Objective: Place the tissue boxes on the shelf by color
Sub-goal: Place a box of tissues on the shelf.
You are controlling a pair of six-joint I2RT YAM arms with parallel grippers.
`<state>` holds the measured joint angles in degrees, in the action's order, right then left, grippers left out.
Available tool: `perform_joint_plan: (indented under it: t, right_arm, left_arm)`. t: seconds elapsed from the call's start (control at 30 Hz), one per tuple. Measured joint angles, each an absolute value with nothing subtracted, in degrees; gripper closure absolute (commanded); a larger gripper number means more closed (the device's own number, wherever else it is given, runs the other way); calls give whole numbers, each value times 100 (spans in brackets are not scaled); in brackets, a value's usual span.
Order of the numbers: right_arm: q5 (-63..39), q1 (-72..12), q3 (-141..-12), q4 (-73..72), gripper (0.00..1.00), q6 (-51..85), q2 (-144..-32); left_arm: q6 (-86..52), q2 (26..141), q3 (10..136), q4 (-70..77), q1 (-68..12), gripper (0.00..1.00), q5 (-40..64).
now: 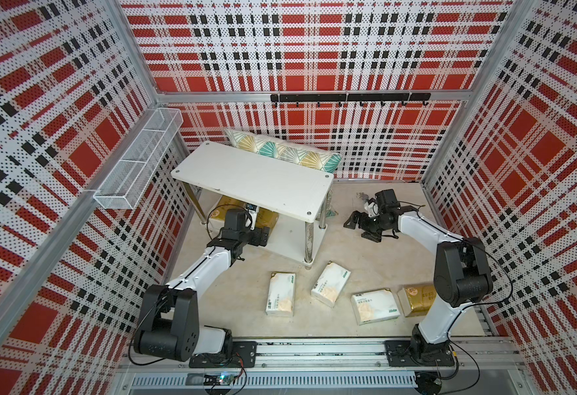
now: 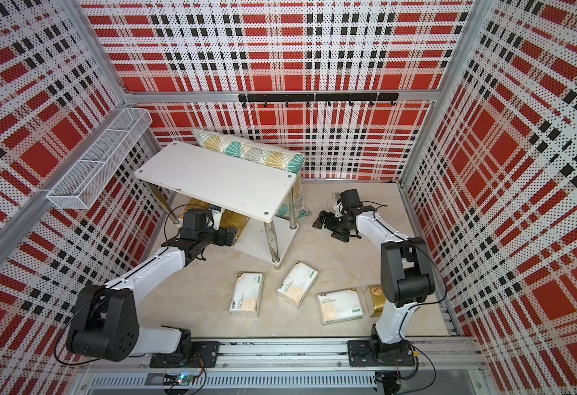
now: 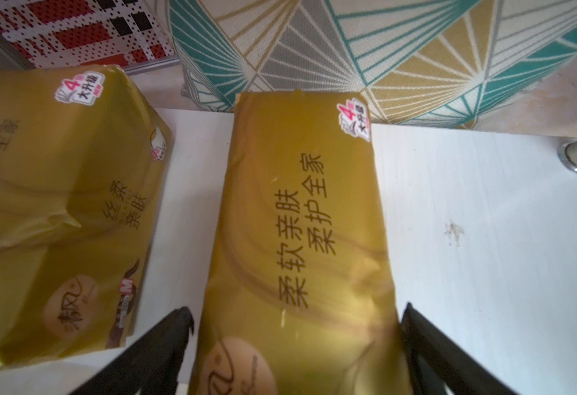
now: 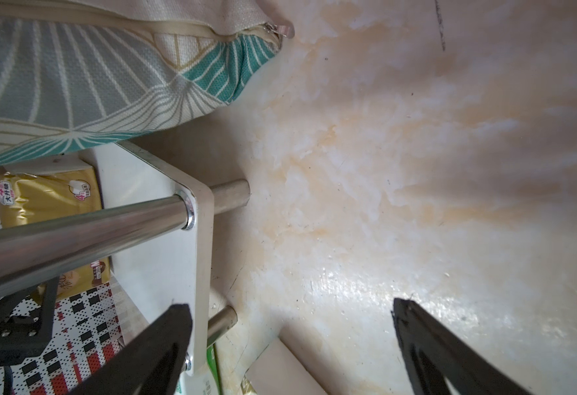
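Now at the bottom tier of the low white two-tier shelf (image 1: 253,178) with chrome tube legs: left gripper (image 3: 295,309) spread wide, black fingers (image 3: 164,342) flanking the near end of a shiny soft gold tissue pack (image 3: 297,212), not squeezing it. Lying flat on the lower board (image 3: 468,222), far end toward the teal-and-gold patterned pillow (image 3: 383,51). Just beside it on the same board, a second gold pack (image 3: 65,205), a narrow white strip between. Right gripper (image 4: 290,305) likewise gaping, low over the mottled beige floor (image 4: 417,171) near the shelf's end. Out on the floor in both top views: a white tissue pack (image 1: 281,294) with a peach patch, another white pack (image 1: 331,283) tilted near the shelf's front leg, a third white pack (image 1: 376,306) just beside a third gold pack (image 1: 415,299), the latter partly hidden behind the right arm.
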<state>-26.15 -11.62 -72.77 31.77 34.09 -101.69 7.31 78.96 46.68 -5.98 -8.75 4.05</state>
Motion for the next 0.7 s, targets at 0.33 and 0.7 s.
perform_joint_plan:
  t: [0.33, 0.7]
  right_arm:
    - [-2613, -1162, -7277, 3177, 0, 3409, -10169]
    - [-2615, -1162, -7255, 3166, 0, 3409, -10167]
  left_arm:
    - [670, 7653, 4665, -613, -882, 1, 401]
    - [541, 7207, 4644, -604, -869, 1, 438]
